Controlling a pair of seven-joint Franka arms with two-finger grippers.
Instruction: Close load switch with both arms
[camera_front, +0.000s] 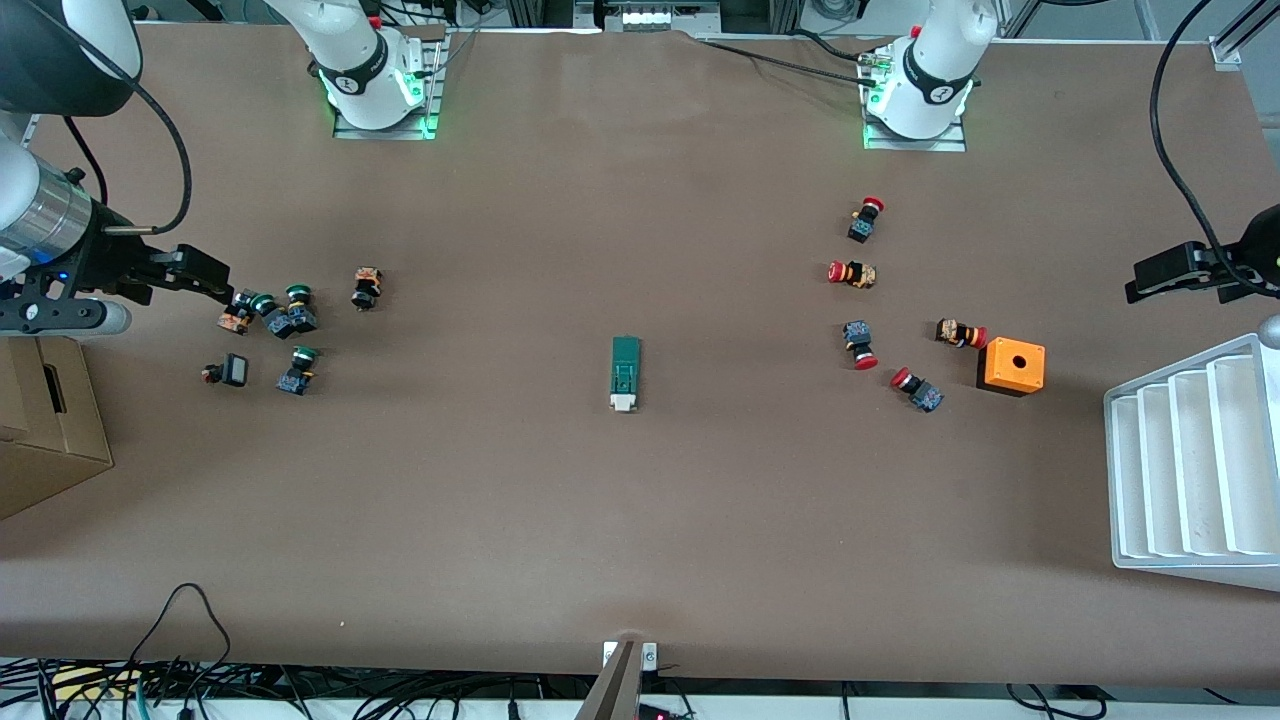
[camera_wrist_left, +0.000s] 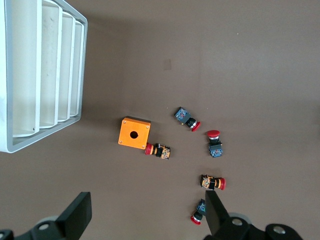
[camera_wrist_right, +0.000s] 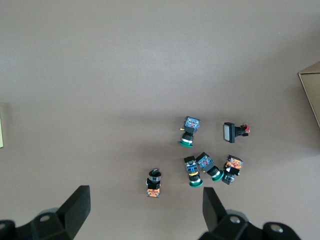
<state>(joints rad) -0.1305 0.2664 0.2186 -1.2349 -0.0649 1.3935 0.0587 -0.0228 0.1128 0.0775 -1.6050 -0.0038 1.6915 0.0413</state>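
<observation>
The load switch (camera_front: 625, 373), a narrow dark-green block with a white tab at the end nearer the front camera, lies alone at the middle of the table. My right gripper (camera_front: 215, 282) hangs open over the green-capped buttons at the right arm's end, and in the right wrist view its own gripper (camera_wrist_right: 145, 194) is empty. My left gripper (camera_front: 1137, 290) hangs open over the table at the left arm's end, above the orange box's side. The left wrist view shows this gripper (camera_wrist_left: 147, 200) holding nothing. Neither gripper is near the switch.
Green-capped push buttons (camera_front: 285, 320) lie clustered toward the right arm's end, beside a cardboard box (camera_front: 45, 420). Red-capped push buttons (camera_front: 860, 345), an orange box with a hole (camera_front: 1012, 366) and a white slotted tray (camera_front: 1190, 470) sit toward the left arm's end.
</observation>
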